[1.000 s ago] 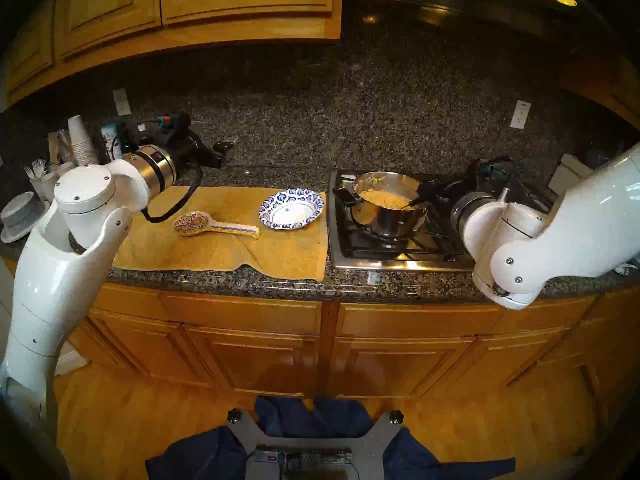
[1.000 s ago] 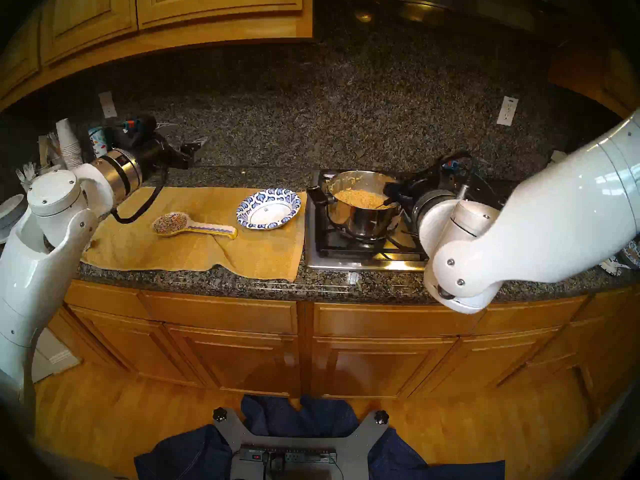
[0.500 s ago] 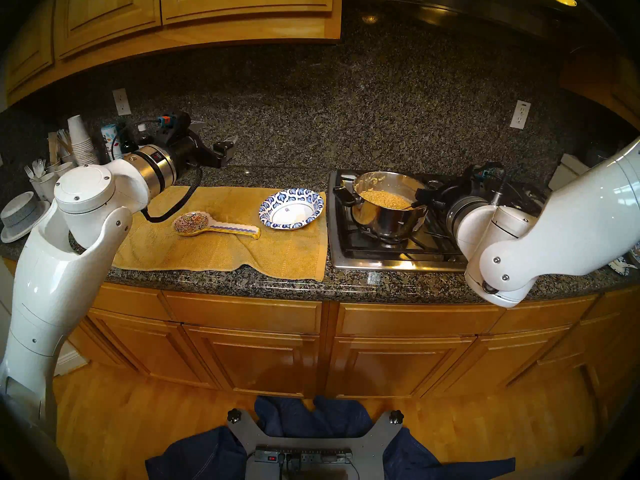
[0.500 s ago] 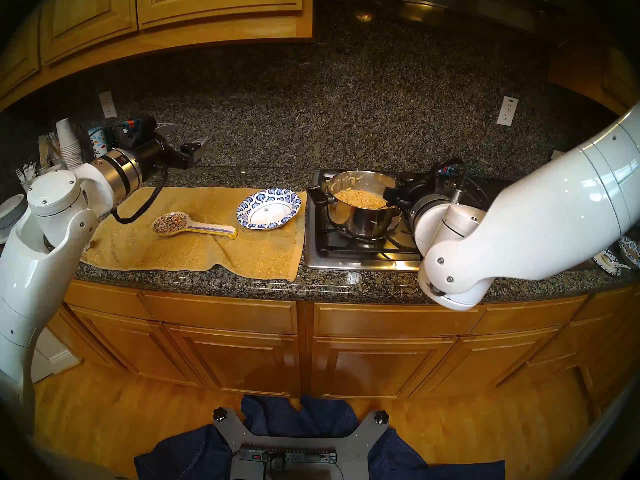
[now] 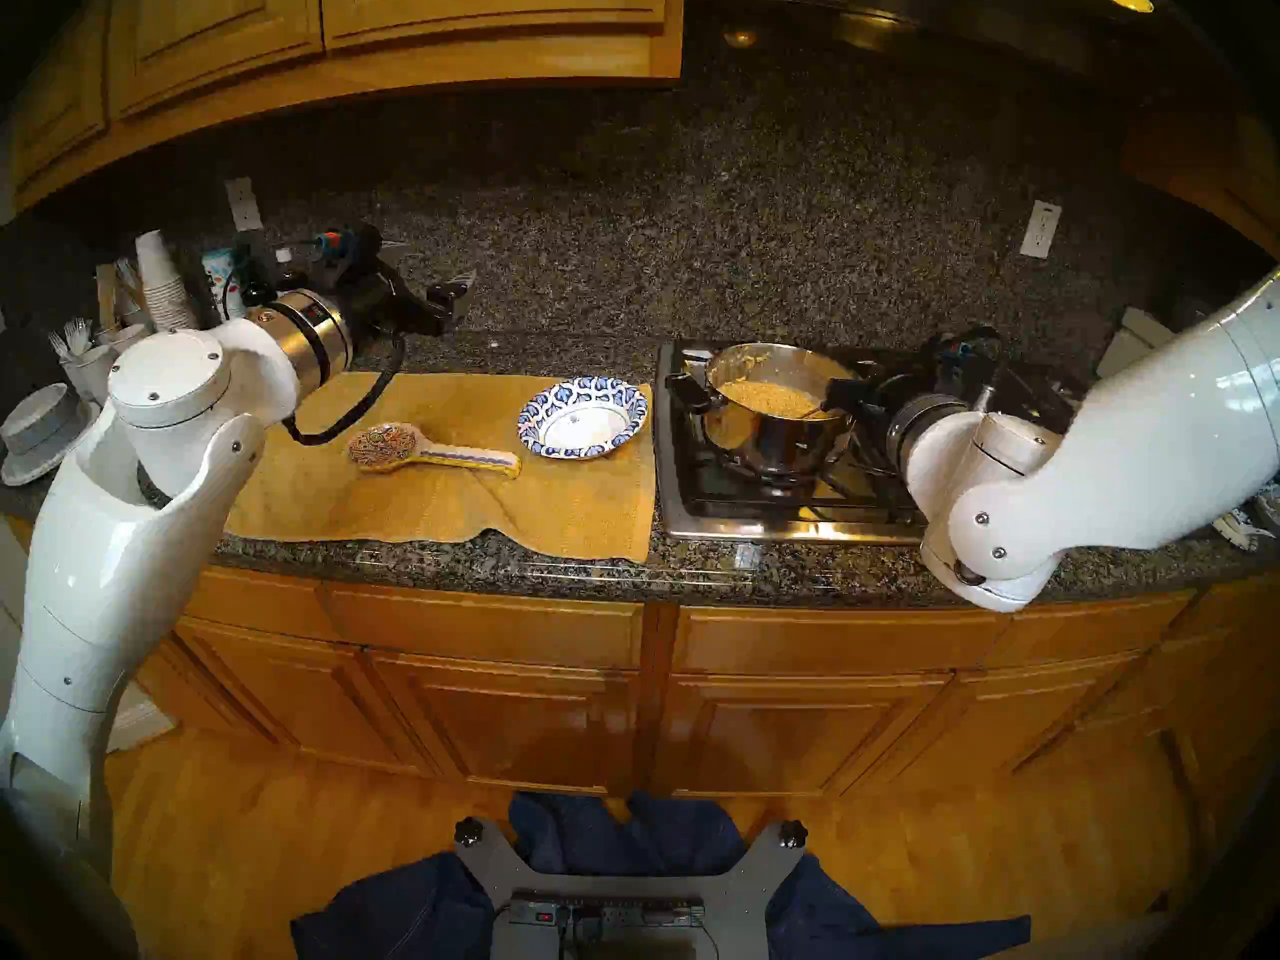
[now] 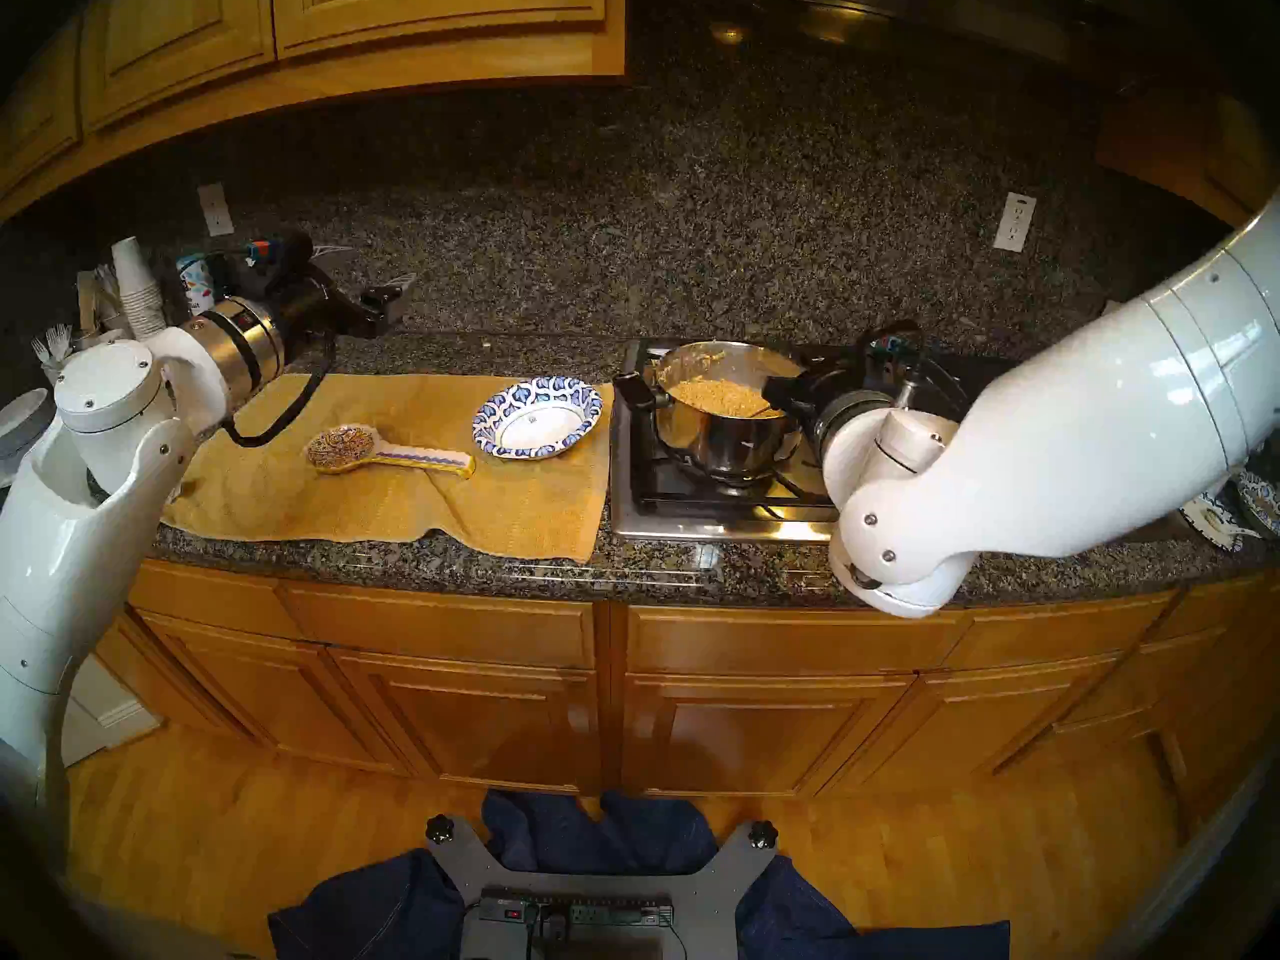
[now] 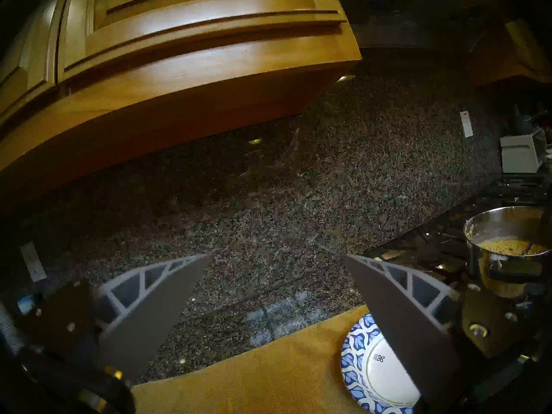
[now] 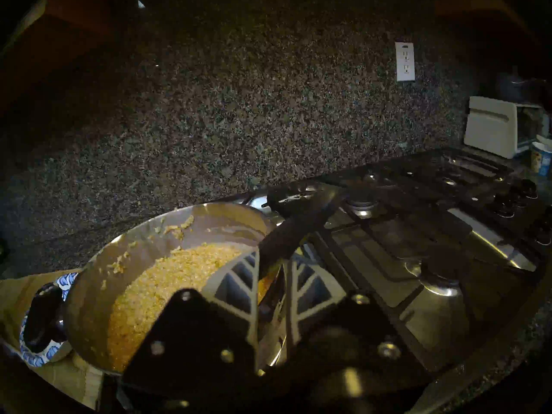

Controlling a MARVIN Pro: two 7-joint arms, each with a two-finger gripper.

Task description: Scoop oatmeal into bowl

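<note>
The oatmeal (image 5: 765, 397) (image 6: 720, 397) (image 8: 167, 285) fills a shiny steel pot (image 5: 776, 446) on the stove. The blue-and-white bowl (image 5: 596, 387) (image 6: 547, 387) (image 7: 352, 353) stands with nothing in it on a yellow towel, just left of the pot. My right gripper (image 5: 841, 394) (image 8: 271, 256) is at the pot's right rim, shut on the dark spoon handle (image 8: 286, 240) that slants up out of the oatmeal. The spoon's bowl is hidden in the pot. My left gripper (image 5: 426, 273) (image 7: 274, 256) hovers open and holds nothing, near the backsplash at the back left.
A painted spoon rest (image 5: 429, 453) lies on the yellow towel (image 5: 415, 508). The stove (image 5: 762, 515) has black grates. Stacked paper cups (image 5: 159, 287) and cutlery crowd the far left. A white toaster (image 8: 490, 126) sits behind the stove at the right.
The right gripper's fingers have drawn together onto the spoon handle, and the right arm has shifted slightly left. The left arm has barely moved.
</note>
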